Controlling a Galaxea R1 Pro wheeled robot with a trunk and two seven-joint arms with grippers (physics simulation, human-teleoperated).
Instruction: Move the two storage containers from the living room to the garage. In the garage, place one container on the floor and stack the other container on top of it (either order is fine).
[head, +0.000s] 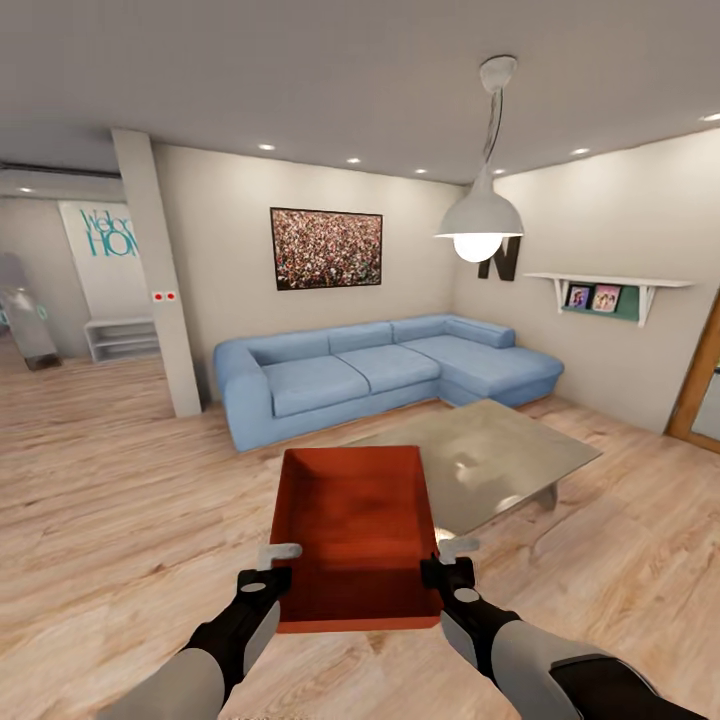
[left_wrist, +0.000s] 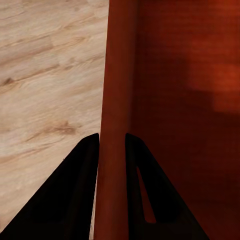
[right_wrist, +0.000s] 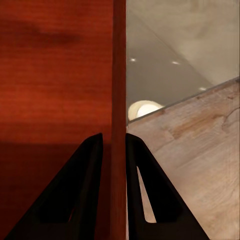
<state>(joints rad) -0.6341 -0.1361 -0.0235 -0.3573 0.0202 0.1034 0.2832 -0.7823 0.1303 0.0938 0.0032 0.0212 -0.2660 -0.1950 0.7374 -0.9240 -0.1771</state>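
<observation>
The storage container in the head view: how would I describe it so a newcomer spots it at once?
Find the long blue sofa and the grey glass-topped coffee table before it. Nearer the camera, the red-orange rectangular storage container hangs over the light wood floor, each side wall clamped by a black pincer. It is the scene's sole red open box.

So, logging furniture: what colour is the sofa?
Light blue sofa, clearest in the head view.

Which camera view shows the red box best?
The head view: the whole red box is seen there, held above the wood floor between the left tool and right tool. The left wrist view shows one side wall and some inside; the right wrist view shows the opposite wall.
</observation>
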